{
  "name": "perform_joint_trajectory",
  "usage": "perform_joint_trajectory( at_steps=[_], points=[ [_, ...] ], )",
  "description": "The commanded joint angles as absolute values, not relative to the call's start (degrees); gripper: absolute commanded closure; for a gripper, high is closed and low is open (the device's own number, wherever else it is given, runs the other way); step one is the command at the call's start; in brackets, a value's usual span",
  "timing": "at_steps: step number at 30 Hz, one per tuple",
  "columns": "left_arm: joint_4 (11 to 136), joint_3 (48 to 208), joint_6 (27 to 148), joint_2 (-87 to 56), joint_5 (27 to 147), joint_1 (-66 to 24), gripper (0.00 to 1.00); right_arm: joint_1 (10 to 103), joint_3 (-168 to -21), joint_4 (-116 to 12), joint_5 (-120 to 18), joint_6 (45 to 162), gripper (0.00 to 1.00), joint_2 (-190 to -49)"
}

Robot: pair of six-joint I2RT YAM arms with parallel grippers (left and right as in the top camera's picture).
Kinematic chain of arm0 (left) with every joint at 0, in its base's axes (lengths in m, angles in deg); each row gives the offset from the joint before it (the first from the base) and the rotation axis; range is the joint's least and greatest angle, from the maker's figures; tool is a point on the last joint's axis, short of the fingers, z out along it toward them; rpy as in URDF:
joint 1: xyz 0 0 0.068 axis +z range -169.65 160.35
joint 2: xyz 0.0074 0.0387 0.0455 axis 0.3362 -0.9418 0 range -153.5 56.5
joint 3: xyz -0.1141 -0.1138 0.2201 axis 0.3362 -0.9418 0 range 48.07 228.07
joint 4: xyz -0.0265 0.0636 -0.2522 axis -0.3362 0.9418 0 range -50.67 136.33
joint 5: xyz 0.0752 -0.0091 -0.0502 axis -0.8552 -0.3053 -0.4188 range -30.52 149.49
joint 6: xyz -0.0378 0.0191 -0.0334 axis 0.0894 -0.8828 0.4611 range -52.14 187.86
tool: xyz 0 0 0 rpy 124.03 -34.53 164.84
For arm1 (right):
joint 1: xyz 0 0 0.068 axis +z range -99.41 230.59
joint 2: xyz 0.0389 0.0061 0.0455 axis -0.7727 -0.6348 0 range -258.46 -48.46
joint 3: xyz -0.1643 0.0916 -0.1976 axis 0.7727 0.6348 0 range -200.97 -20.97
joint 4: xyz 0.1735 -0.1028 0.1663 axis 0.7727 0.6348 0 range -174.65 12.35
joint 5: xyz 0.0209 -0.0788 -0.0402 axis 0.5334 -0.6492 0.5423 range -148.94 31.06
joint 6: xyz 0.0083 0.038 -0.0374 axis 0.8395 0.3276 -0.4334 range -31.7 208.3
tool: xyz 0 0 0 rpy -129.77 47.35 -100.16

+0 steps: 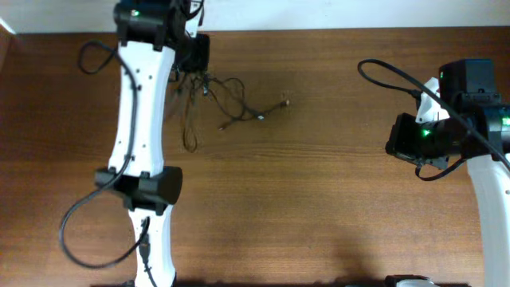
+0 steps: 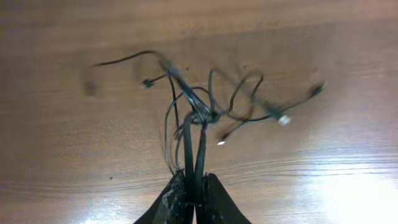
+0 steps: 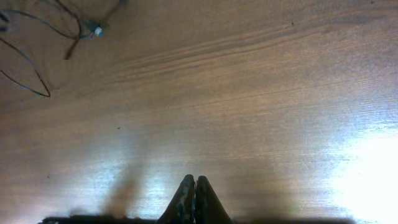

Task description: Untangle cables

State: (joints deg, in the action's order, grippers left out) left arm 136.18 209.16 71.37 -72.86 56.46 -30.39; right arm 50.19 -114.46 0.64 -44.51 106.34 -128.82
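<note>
The cables (image 1: 227,100) are thin black cords in a loose knotted clump held above the wooden table at the back left, with small plugs at the strand ends. In the left wrist view the clump (image 2: 208,112) hangs lifted above the table, blurred. My left gripper (image 2: 194,198) is shut on two black strands of it; in the overhead view it (image 1: 191,68) sits at the clump's left end. My right gripper (image 3: 194,198) is shut and empty, high over bare table at the right (image 1: 402,135). A few strands (image 3: 37,37) show at the top left of the right wrist view.
The white left arm (image 1: 139,127) lies across the left side of the table (image 1: 319,199), with its own thick black cable looping beside it. The table's back edge (image 1: 319,30) meets a white wall.
</note>
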Motion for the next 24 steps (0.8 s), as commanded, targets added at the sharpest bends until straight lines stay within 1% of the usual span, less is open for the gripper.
perform_joint_trajectory(
  at_steps=[1,2,3,4,5,6,8,10,12,13,14,15,16,17,18,19,22,24],
  points=[
    [136.05,209.45,70.82,-67.9,57.64,-30.35,0.87,50.21,-115.16,0.69,-43.52,106.73,0.96,-128.62],
    [136.05,209.45,70.65,-67.9,58.32,-30.35,0.84,50.21,-115.16,0.69,-43.11,106.71,0.96,-128.62],
    [136.05,209.45,69.47,-67.9,59.17,-30.37,0.78,50.21,-115.16,0.69,-42.87,106.73,0.96,-128.62],
    [136.05,209.45,67.0,-67.9,61.2,-30.35,0.68,50.21,-115.16,0.69,-42.85,106.75,0.96,-128.62],
    [136.05,209.45,65.6,-67.9,63.15,-30.35,0.6,50.23,-115.16,0.64,-42.85,106.75,0.96,-128.62],
    [136.05,209.45,63.98,-67.9,65.31,-30.35,0.55,50.41,-115.16,0.58,-42.89,106.75,0.96,-128.64],
    [136.05,209.34,60.63,-67.92,68.81,-30.35,0.49,51.83,-115.01,-0.47,-43.11,106.73,0.96,-128.82],
    [136.05,207.57,54.41,-67.94,77.42,-30.35,0.39,55.61,-114.98,-2.81,-43.09,106.78,0.96,-130.72],
    [136.05,204.27,50.71,-67.94,82.4,-30.35,0.34,57.49,-114.98,-3.49,-43.15,106.78,0.96,-133.26],
    [135.86,200.51,48.68,-68.2,84.33,-30.37,0.32,57.73,-114.98,-3.88,-43.13,106.75,0.96,-135.38],
    [134.98,197.69,48.7,-68.31,83.63,-30.35,0.32,57.71,-114.98,-4.08,-43.13,106.75,0.96,-136.12],
    [133.85,195.09,49.01,-68.31,82.42,-30.35,0.34,57.71,-114.98,-4.43,-43.13,106.75,0.89,-136.82],
    [131.7,191.83,51.94,-68.31,77.29,-30.35,0.35,57.69,-114.98,-4.91,-43.15,106.75,0.79,-137.1],
    [128.75,188.34,59.48,-68.31,67.34,-30.26,0.34,57.71,-114.98,-5.45,-43.35,106.75,0.62,-137.12],
    [125.54,184.31,67.04,-68.31,57.0,-29.76,0.34,57.71,-114.98,-5.72,-43.94,106.78,0.49,-137.12],
    [123.14,181.32,69.84,-68.31,53.33,-28.86,0.34,57.71,-114.98,-5.72,-44.57,106.75,0.44,-137.12],
    [115.73,172.42,69.55,-68.31,53.0,-24.79,0.37,57.71,-114.98,-6.09,-44.64,106.73,0.36,-137.12],
    [107.62,164.14,58.01,-68.34,56.48,-22.76,0.36,57.71,-114.98,-6.5,-44.66,106.69,0.35,-137.15]
  ],
)
